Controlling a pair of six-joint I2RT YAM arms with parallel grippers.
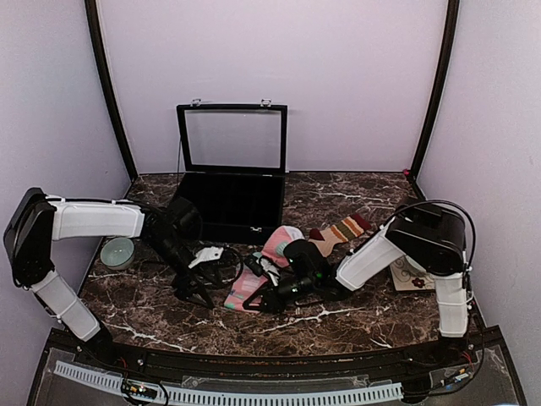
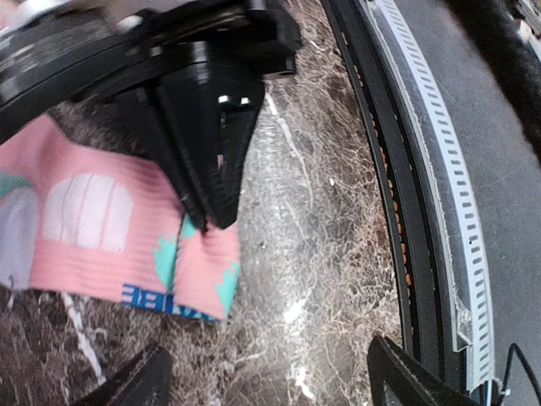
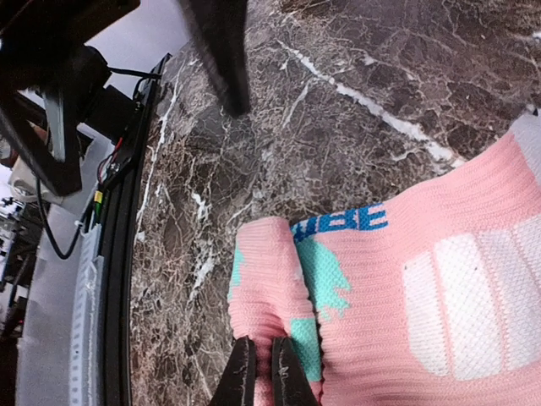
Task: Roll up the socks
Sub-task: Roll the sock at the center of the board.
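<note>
The pink sock with mint patches lies flat at the table's middle, its cuff end toward the near edge. My right gripper is shut on the cuff, which is folded over on itself into a short first roll. In the left wrist view the pink sock lies at the left, with the right gripper pinching its edge. My left gripper hovers open over bare marble beside the cuff, holding nothing. The tan striped sock lies flat behind, to the right. In the top view my left gripper and right gripper flank the cuff.
An open black case stands at the back centre. A green bowl sits at the left by the left arm. A small card lies at the right. The table's front rail runs close to the left gripper.
</note>
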